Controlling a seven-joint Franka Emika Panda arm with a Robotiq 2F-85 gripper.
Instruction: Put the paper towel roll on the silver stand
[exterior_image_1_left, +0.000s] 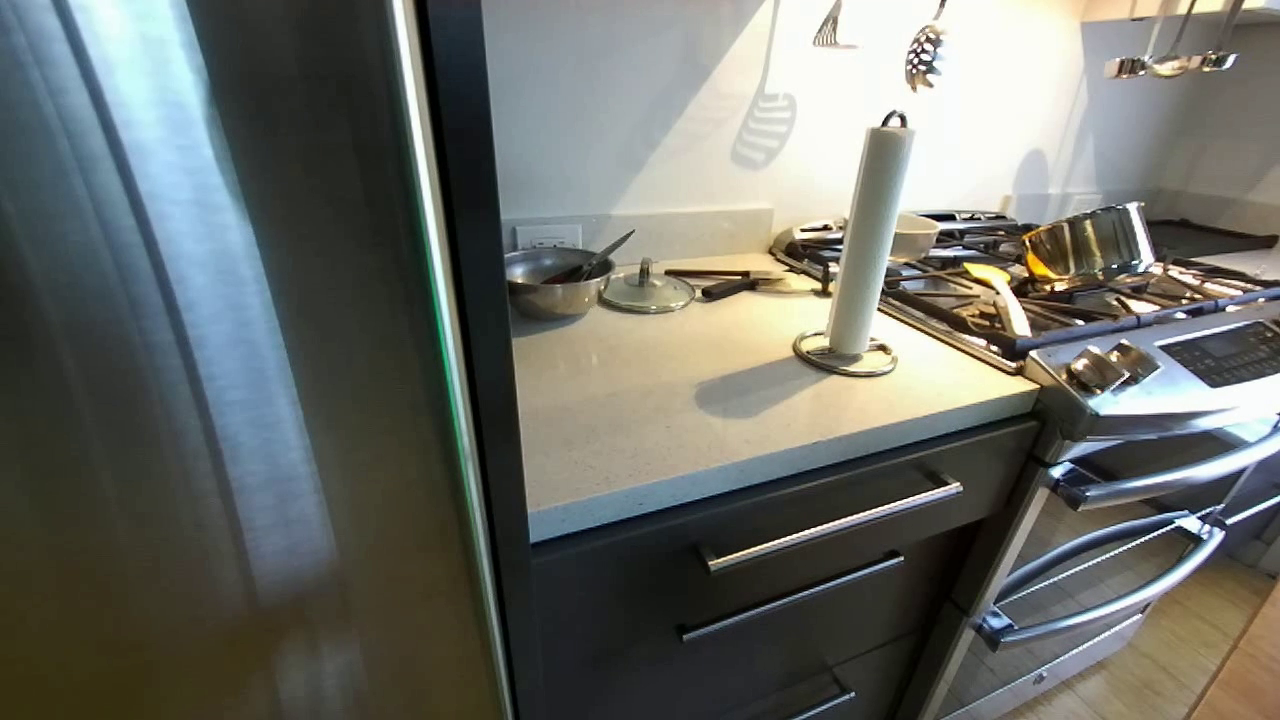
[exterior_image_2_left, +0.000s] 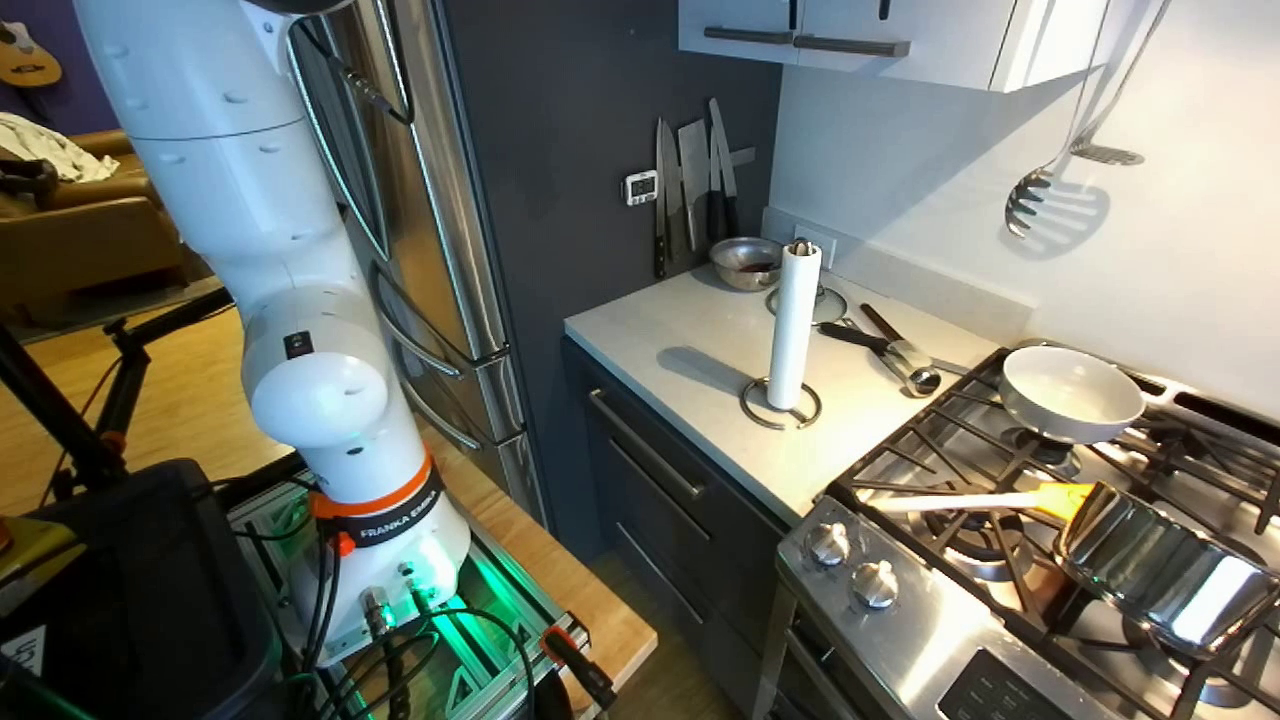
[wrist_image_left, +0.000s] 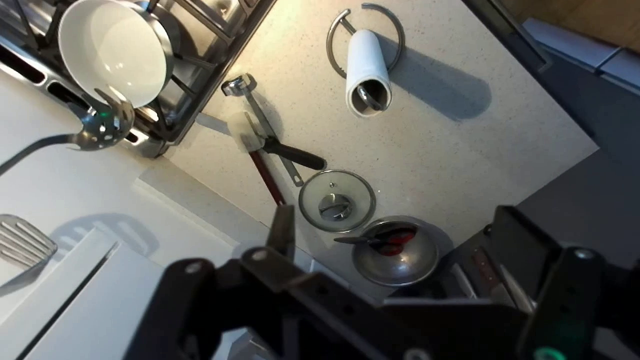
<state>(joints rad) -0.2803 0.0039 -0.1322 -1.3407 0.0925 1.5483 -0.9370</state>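
The paper towel roll (exterior_image_1_left: 870, 240) stands sleeved on the silver stand (exterior_image_1_left: 860, 373), its wire loop (exterior_image_1_left: 895, 114) showing at the top in both exterior views; my empty gripper (wrist_image_left: 396, 220) has jaws spread wide, so I judge it best to withdraw slowly, brushing neither.

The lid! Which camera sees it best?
The wrist view: it shows the lid whole and uncovered, from above. An exterior view shows the lid at a slant; in an exterior view, the roll hides its middle.

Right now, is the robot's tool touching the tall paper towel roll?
Apart. The wrist view shows bare countertop between the open tool and the paper towel roll.
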